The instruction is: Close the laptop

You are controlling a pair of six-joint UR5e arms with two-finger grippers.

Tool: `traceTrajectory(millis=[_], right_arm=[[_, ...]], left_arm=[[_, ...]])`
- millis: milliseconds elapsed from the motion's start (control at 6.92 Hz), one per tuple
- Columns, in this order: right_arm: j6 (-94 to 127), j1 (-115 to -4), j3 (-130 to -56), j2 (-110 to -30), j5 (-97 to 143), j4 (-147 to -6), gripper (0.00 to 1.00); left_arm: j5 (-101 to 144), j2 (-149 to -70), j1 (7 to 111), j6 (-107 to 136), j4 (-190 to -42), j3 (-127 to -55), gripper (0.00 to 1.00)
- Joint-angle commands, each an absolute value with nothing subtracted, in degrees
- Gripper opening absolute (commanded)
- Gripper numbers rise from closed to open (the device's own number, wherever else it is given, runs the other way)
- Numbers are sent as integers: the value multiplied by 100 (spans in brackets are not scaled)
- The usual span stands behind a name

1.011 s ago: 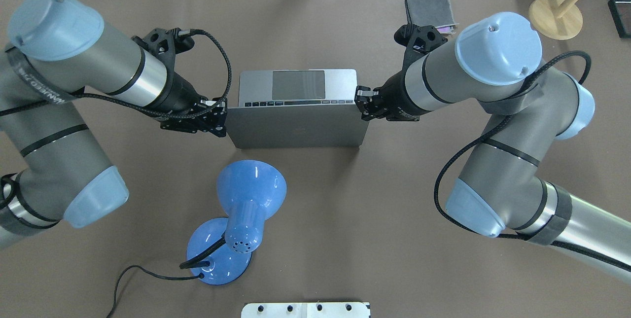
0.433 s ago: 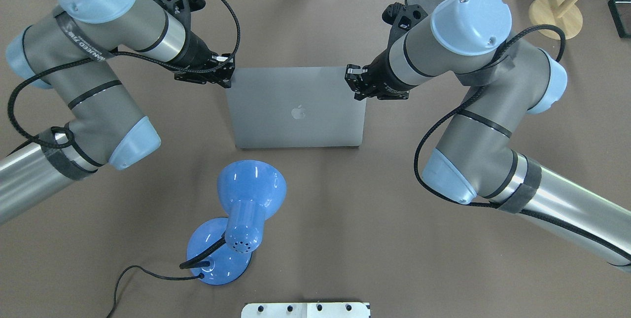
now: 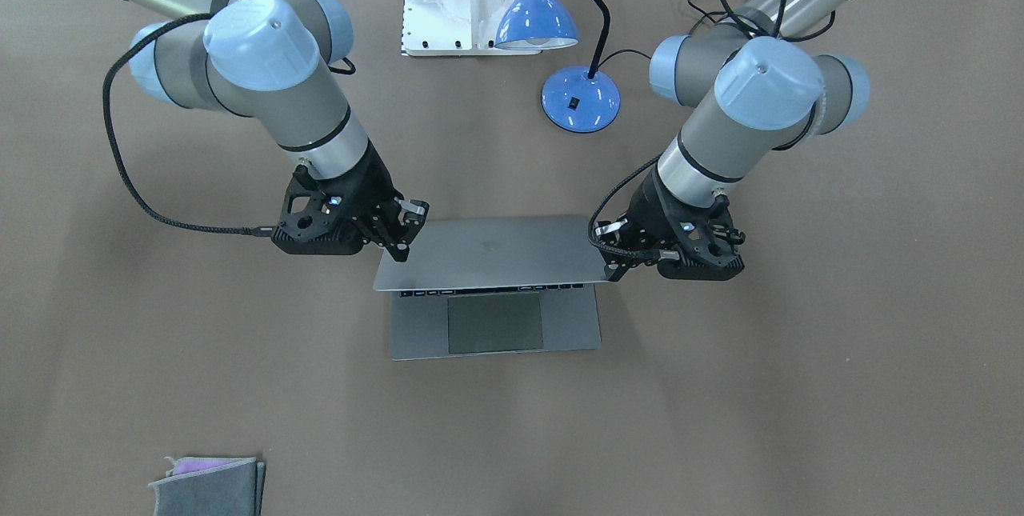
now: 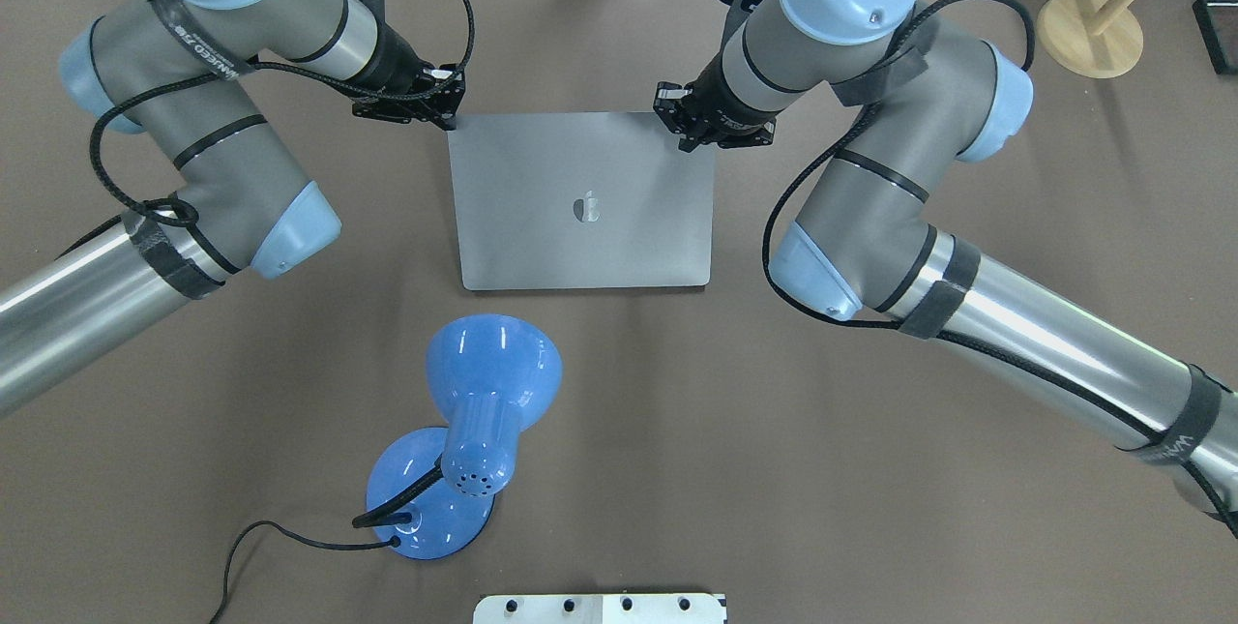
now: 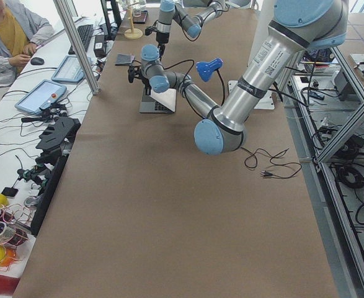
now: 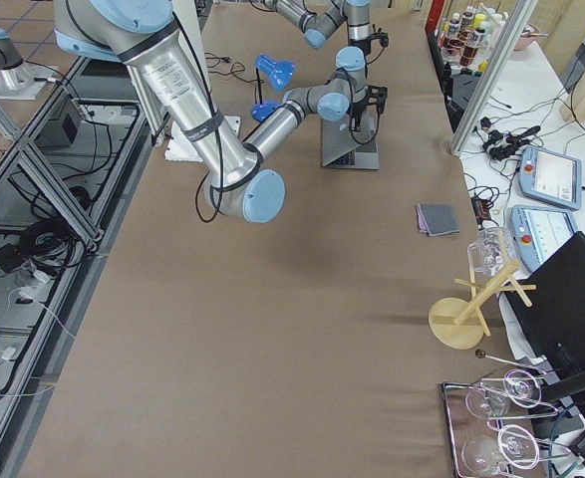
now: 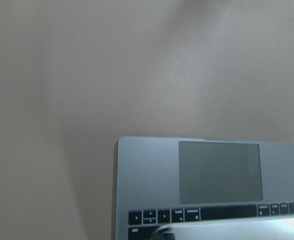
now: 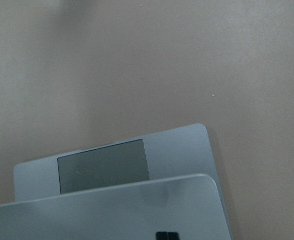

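Note:
The space-grey laptop (image 4: pixel 580 247) sits mid-table with its hinge toward the robot. Its lid is tilted low over the base. In the front-facing view the lid (image 3: pixel 496 256) leaves only the trackpad and the lowest key row showing. My left gripper (image 4: pixel 440 109) is at the lid's far left corner, and the front-facing view shows it too (image 3: pixel 612 254). My right gripper (image 4: pixel 675 124) is at the far right corner, also visible from the front (image 3: pixel 402 234). Both look shut, resting on the lid's free edge. The left wrist view shows the trackpad (image 7: pixel 219 172). The right wrist view shows the lid (image 8: pixel 111 210).
A blue desk lamp (image 4: pixel 488 382) with a black cord stands just in front of the laptop on the robot's side. A grey felt pouch (image 3: pixel 208 488) lies at the far right. A wooden stand (image 4: pixel 1088 29) is at the far right corner, a white plate (image 4: pixel 600 608) at the near edge.
Both grippers moved away from the robot along with the lid's free edge. The lid swung from steeply raised to low over the keyboard, and the apple logo now shows from above.

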State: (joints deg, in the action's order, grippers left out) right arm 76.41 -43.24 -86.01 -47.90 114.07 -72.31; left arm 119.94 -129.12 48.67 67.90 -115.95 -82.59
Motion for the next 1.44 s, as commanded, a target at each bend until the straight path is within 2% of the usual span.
traceTrajectory(millis=[0, 144, 433, 1011, 1300], right_arm=[[7629, -4351, -7580, -4353, 11408, -6803, 0], [7612, -4359, -7045, -4098, 11408, -6742, 0], [7611, -4455, -6646, -4017, 11521, -6347, 0], [7594, -4430, -6347, -3929, 11742, -6328, 0], [7629, -4430, -6346, -3876, 11768, -6328, 0]], left_arm=[[11840, -13332, 4860, 6777, -11874, -7430, 0], [11674, -13568, 4852, 6515, -11909, -7027, 0], [11672, -13649, 4852, 6373, -11918, -6742, 0], [11347, -13667, 4509, 6372, -11927, -6505, 0], [11355, -13850, 4674, 6407, -11936, -6530, 0]])
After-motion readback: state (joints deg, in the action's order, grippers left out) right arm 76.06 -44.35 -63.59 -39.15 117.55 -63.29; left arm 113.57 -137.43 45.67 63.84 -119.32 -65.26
